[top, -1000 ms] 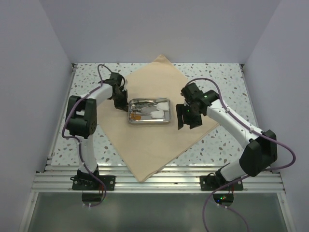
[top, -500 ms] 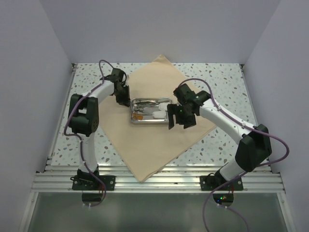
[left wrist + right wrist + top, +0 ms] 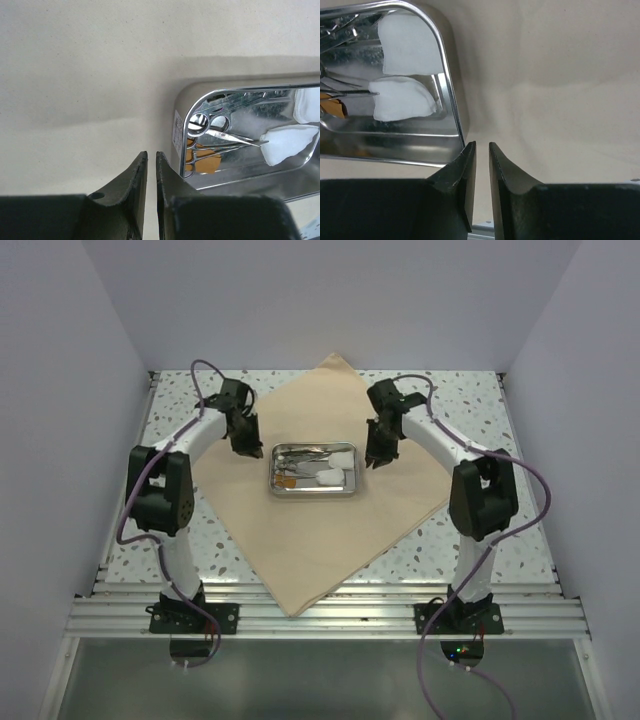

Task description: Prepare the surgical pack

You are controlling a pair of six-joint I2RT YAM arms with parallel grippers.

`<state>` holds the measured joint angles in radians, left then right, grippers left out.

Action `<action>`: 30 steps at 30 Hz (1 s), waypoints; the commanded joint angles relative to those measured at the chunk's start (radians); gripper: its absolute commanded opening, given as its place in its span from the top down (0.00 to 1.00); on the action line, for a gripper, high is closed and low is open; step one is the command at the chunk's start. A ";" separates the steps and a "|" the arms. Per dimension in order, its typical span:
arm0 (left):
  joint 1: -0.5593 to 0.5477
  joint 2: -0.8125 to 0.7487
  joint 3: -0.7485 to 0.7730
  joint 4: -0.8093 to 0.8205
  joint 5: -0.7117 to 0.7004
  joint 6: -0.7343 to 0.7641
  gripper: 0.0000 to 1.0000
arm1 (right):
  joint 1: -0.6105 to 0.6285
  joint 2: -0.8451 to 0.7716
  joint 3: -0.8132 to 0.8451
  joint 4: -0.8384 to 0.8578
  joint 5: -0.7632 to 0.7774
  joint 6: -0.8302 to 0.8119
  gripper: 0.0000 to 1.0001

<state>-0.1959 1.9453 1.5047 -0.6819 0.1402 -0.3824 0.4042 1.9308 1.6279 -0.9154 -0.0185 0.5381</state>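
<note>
On surgical pack point(image 3: 300, 540): tray point(image 3: 312, 495) between left gripper point(image 3: 247, 447), right gripper point(image 3: 376, 455).

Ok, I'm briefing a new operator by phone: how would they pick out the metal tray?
A speckled table carries a large tan fabric sheet turned like a diamond. Near the sheet's middle sits the tray: small, rectangular, mirror-shiny steel, holding instruments and white pads, the only metal container there.

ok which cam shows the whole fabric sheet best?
Top external: almost the whole tan sheet is in frame, laid as a diamond with the steel tray sitting on it. Both wrist views show only plain patches of it beside the tray.
</note>
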 commanded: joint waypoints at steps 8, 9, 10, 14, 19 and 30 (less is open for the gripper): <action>-0.005 0.098 0.054 -0.001 0.104 -0.018 0.89 | 0.004 0.128 0.060 0.010 -0.050 -0.033 0.85; -0.007 0.099 0.058 0.002 0.107 -0.018 0.89 | 0.005 0.126 0.037 0.027 -0.063 -0.029 0.86; -0.010 0.104 0.071 0.002 0.107 -0.021 0.89 | 0.005 0.123 0.027 0.035 -0.073 -0.018 0.87; -0.014 0.135 0.109 0.004 0.125 -0.030 0.90 | 0.007 0.112 -0.031 0.084 -0.150 0.020 0.89; -0.014 0.170 0.158 0.001 0.130 -0.035 0.90 | 0.025 0.100 -0.076 0.130 -0.210 0.056 0.89; -0.014 0.228 0.218 -0.004 0.156 -0.038 0.89 | 0.035 0.080 -0.082 0.136 -0.219 0.085 0.89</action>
<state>-0.2043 2.1609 1.6775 -0.6895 0.2432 -0.4080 0.4263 2.0655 1.5272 -0.8089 -0.2012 0.6041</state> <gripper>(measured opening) 0.105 0.109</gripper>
